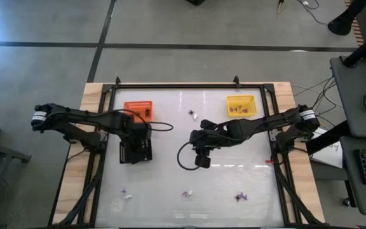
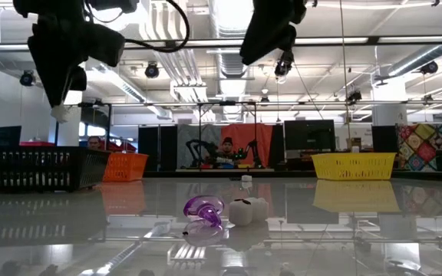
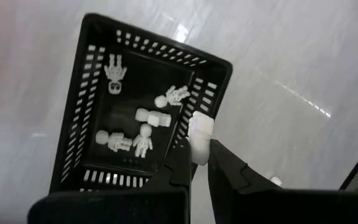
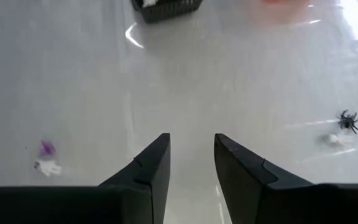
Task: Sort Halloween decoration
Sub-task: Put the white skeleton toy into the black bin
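My left gripper (image 3: 199, 163) hovers above the black tray (image 1: 135, 151) and is shut on a small white trinket (image 3: 201, 134). Several white skeleton trinkets (image 3: 143, 140) lie in that tray. My right gripper (image 4: 191, 152) is open and holds nothing; it hangs over the middle of the table (image 1: 202, 158). A black spider (image 4: 350, 120) and a white piece (image 4: 333, 139) lie on the table near the far edge. A purple trinket (image 2: 204, 211) and a white one (image 2: 248, 211) lie near the near edge, with other loose trinkets (image 1: 240, 197) close by. My left gripper pinches the white trinket (image 3: 201, 134) between its two fingertips, coming from above and pointing down. The trinket is lifted clear and sticks out beyond the fingertips, over the black tray's rim (image 3: 219, 68).
An orange tray (image 1: 138, 109) stands beyond the black one, and a yellow tray (image 1: 241, 105) with brownish pieces is at the far right. A black frame (image 1: 189, 84) runs round the glossy white table. People and equipment show in the room behind.
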